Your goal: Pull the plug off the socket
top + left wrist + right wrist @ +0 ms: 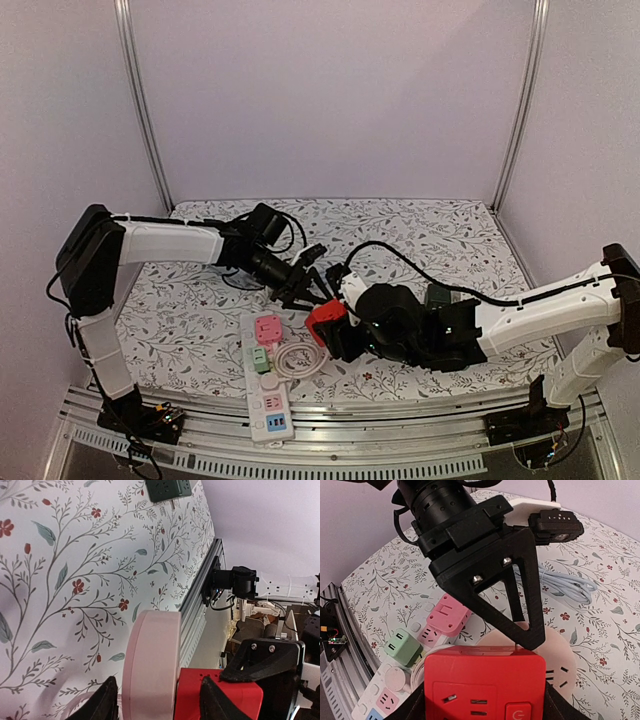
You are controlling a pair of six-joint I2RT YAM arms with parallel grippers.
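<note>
Right claw (480,707) clamping red socket (482,680); left claw (157,700) straddling pink plug (150,650), grip unclear.
Both hovering near front rail (400,415) beside power strip (268,400); open floral table (450,240) behind.

A power strip (268,405) lies on the table (450,240) near the front edge, a bit left of the middle. The far plug (268,327) sits on its back end and the near plug (260,358) sits just in front of that one. A looped cord (297,360) lies just right of the strip. Behind the cord, the socket box (325,320) sits between the fingers of the right gripper (482,700). The round plug (557,655) is pressed against the side facing away from that gripper, and the left gripper (157,700) has one finger on each side of it.
</note>
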